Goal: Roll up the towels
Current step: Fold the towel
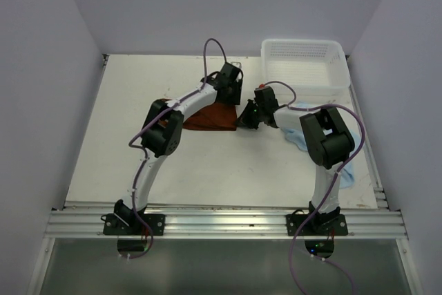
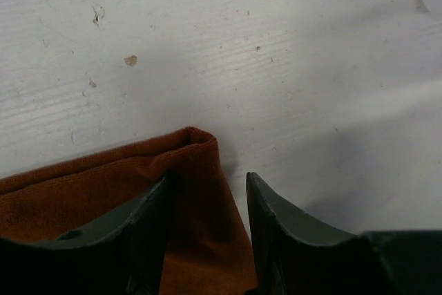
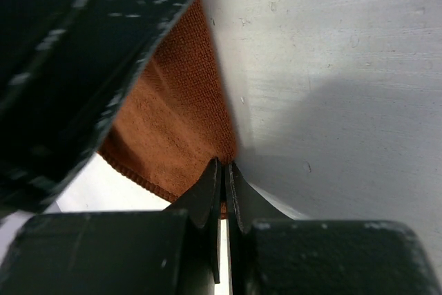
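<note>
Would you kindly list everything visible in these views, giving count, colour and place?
rust towel: 1, rust-orange, on the table beyond its middle
blue towel: 1, light blue, right side, partly under the right arm
basket: 1, white, far right corner
table: 1, white, under everything
rail: 1, silver, near edge
cables: 2, purple, one along each arm
arms: 2, white and black, bases on the rail
left end effector: 1, black, open at the rust towel's corner
right end effector: 1, black, shut on the rust towel's edge
</note>
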### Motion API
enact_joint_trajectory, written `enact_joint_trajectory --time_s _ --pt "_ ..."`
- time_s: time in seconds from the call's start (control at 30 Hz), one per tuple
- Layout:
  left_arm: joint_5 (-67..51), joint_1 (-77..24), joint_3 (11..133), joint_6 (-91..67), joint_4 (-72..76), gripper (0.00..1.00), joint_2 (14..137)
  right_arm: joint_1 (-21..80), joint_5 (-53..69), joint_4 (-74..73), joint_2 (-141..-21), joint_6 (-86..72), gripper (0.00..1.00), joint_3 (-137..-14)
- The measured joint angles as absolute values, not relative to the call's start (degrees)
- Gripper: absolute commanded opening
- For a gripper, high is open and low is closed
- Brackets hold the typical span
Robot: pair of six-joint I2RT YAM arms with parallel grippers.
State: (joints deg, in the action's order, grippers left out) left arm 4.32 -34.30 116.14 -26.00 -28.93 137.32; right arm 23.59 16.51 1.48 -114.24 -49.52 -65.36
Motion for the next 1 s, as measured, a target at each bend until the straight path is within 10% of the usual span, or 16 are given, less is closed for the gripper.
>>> enact_joint_trajectory --time_s 0.43,0.67,1.0 --pt "7.94 -34.33 122.93 -25.93 -32.42 0.29 142.76 23.55 16.91 3.73 -114.26 -49.71 0.00 -64.31" --pt "10.74 -34.54 125.16 -25.58 -34.79 0.00 143.90 23.68 16.71 4.58 -114.08 -49.39 0.00 -63.88" --pt "9.08 -34.70 123.92 -26.72 -36.25 0.00 141.93 25.82 11.29 -2.85 -109.30 -44.27 0.00 -63.94"
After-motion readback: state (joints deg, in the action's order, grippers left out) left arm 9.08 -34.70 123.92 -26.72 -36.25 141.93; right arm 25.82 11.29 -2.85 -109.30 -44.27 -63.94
